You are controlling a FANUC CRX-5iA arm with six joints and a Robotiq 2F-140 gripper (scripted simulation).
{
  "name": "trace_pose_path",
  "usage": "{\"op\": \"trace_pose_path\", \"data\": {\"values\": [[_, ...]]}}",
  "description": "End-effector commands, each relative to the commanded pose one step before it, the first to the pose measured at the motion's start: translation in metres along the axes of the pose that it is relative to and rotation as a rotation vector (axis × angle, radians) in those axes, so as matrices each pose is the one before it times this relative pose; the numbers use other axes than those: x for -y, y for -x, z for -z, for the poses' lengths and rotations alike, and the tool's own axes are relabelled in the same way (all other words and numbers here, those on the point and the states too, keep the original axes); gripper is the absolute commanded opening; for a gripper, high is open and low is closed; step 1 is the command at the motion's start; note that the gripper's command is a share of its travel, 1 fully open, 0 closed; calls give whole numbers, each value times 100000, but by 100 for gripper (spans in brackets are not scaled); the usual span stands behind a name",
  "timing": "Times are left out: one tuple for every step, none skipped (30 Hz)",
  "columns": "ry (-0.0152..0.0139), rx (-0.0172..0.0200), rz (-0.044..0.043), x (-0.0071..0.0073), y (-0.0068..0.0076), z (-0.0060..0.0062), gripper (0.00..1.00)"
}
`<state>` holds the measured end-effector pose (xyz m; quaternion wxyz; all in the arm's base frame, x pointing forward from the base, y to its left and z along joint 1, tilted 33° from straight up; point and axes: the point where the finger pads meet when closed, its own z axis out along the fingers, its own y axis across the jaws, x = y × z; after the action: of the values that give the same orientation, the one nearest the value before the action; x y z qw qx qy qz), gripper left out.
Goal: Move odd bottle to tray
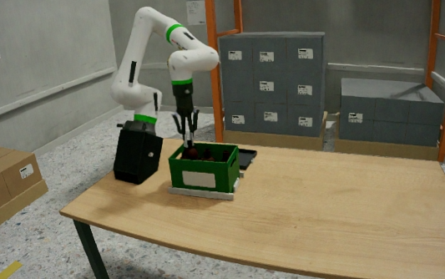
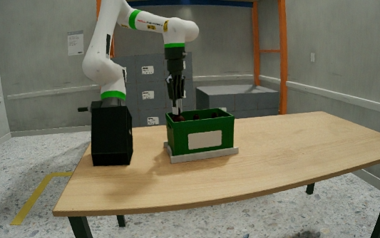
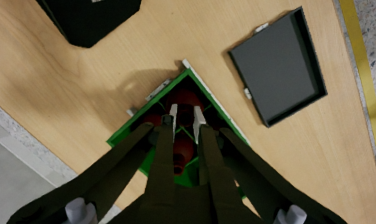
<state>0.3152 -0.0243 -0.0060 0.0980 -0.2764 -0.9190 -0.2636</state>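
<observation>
The gripper points straight down over the corner of the green crate nearest the arm's base. It is shut on the neck of a dark red-brown bottle. That bottle is upright, its shoulder about level with the crate's rim, higher than the other bottles; its lower part is hidden inside the crate. Another bottle stands in the crate; others are partly hidden. Neck thicknesses cannot be compared. The dark tray is empty, beside the crate.
Pale strips lie along the crate's foot. Small pale blocks sit at the tray's side. The arm's black base stands near the crate. The crate's walls surround the held bottle.
</observation>
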Motion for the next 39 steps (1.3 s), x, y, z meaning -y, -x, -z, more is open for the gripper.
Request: {"op": "trace_pose_path", "data": {"values": [[-30, 127, 34, 7, 49, 56, 10], [0, 0, 0, 0, 0, 0, 10], [0, 0, 0, 0, 0, 0, 10], [0, 0, 0, 0, 0, 0, 10], [0, 0, 0, 0, 0, 0, 10], [0, 0, 0, 0, 0, 0, 10], [0, 0, 0, 0, 0, 1, 10], [0, 0, 0, 0, 0, 3, 10], [0, 0, 0, 0, 0, 6, 10], [0, 0, 0, 0, 0, 9, 10], [0, 0, 0, 0, 0, 13, 10], [0, 0, 0, 0, 0, 18, 10], [0, 0, 0, 0, 0, 23, 10], [0, 0, 0, 0, 0, 28, 10], [0, 0, 0, 0, 0, 34, 10], [0, 0, 0, 0, 0, 40, 10], [0, 0, 0, 0, 0, 46, 10], [0, 0, 0, 0, 0, 52, 10], [0, 0, 0, 0, 0, 58, 10], [0, 0, 0, 0, 0, 65, 10], [0, 0, 0, 0, 0, 0, 10], [0, 0, 0, 0, 0, 0, 10], [0, 0, 0, 0, 0, 71, 10], [0, 0, 0, 0, 0, 76, 10], [0, 0, 0, 0, 0, 82, 10], [0, 0, 0, 0, 0, 88, 10], [0, 0, 0, 0, 0, 93, 10], [0, 0, 0, 0, 0, 98, 10], [1, 0, 0, 0, 1, 102, 10], [0, 0, 0, 0, 0, 107, 10], [0, 0, 0, 0, 0, 111, 10], [-1, 0, 0, 0, 0, 114, 10], [1, 0, 0, 0, 1, 117, 10], [0, 0, 0, 0, 0, 119, 10], [0, 0, 0, 0, 0, 121, 10], [0, 0, 0, 0, 0, 122, 10], [1, 0, 0, 0, 1, 123, 10], [0, 0, 0, 0, 0, 0, 10], [0, 0, 0, 0, 0, 0, 10]]}}
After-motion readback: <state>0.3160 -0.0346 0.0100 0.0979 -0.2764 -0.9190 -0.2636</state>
